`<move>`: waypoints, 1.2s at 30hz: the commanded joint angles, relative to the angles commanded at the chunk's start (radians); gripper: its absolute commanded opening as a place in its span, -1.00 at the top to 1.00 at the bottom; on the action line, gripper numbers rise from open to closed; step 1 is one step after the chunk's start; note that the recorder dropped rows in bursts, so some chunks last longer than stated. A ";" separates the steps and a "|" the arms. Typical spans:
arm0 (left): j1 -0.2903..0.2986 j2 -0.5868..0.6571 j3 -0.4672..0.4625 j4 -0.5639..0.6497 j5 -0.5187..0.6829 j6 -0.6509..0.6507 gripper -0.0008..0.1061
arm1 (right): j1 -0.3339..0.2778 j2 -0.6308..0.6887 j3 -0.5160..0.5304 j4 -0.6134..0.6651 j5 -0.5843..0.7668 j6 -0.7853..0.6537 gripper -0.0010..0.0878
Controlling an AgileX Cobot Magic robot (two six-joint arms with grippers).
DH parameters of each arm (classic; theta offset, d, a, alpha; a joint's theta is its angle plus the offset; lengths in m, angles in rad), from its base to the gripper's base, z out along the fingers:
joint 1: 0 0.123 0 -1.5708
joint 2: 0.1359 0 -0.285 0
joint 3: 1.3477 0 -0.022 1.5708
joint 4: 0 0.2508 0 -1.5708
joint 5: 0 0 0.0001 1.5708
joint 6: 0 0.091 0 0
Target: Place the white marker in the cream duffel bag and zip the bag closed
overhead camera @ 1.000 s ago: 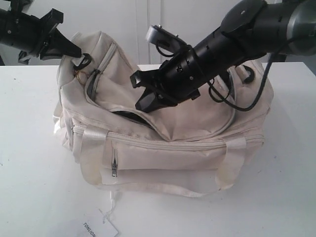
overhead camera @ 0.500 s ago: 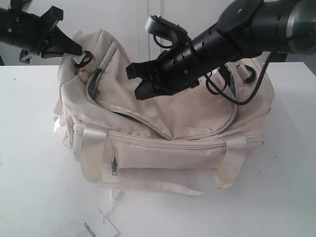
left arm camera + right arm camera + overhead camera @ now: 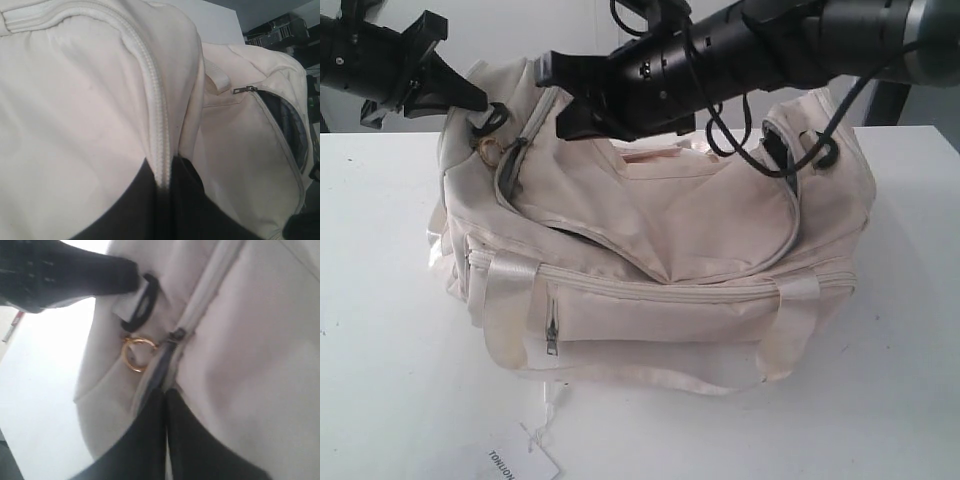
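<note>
Left black end effector (image 3: 472, 101), upper left of the frame: fingers closed together, at the end of the large cream fabric duffel bag (image 3: 700, 320), tip beside a black D-ring (image 3: 490, 120). Right black end effector (image 3: 560, 100), upper middle, above the bag's left end: fingers (image 3: 195, 450) pressed to a thin slit, close to the dark zip slider (image 3: 176, 334) and gold ring charm (image 3: 135, 353); anything pinched, impossible to tell. Bag mid-frame on the white bench (image 3: 380, 300), main zip partly open. White marker hidden from every view. Flat white paper tag (image 3: 525, 462), bottom edge, printed "TONLION".
</note>
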 joint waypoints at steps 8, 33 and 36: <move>0.000 0.000 0.000 0.000 0.016 0.000 0.99 | 0.044 0.033 -0.094 -0.242 0.056 0.231 0.98; 0.000 0.000 0.000 -0.002 0.025 0.000 0.99 | 0.183 0.217 -0.372 -0.626 0.091 0.707 0.98; 0.000 0.000 0.000 -0.002 0.027 0.000 0.99 | 0.183 0.219 -0.372 -0.626 0.039 0.709 0.98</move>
